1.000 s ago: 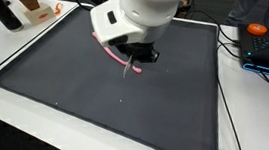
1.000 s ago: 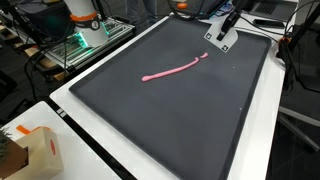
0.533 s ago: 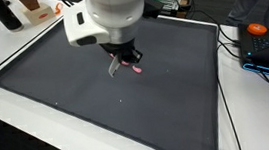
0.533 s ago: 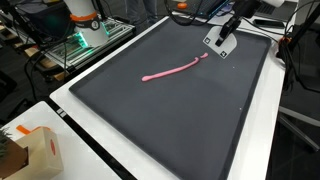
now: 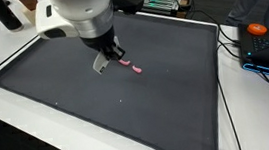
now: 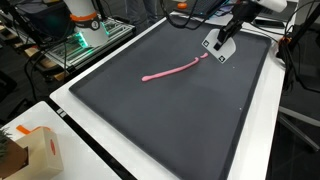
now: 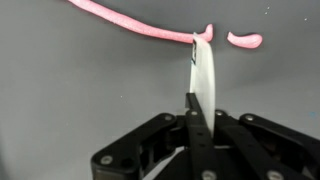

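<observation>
Since the black mat (image 6: 170, 115) is broad and flat, the pink strand (image 7: 120, 20) lies loose on it, trailing toward ten o'clock from my blade tip in the wrist view. My gripper (image 7: 197, 103) is clamped tight on a thin white blade (image 7: 205, 75), whose edge meets the strand's end. A small pink bit (image 7: 245, 40) lies at three o'clock. A sideways drag could, I judge, pull the strand along or twist the blade in my grip.

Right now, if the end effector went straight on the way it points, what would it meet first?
The end effector, shut on a white blade, points at the pink strand. The blade's tip would likely meet the strand first, then the dark mat. Whether they already touch is unclear.
</observation>
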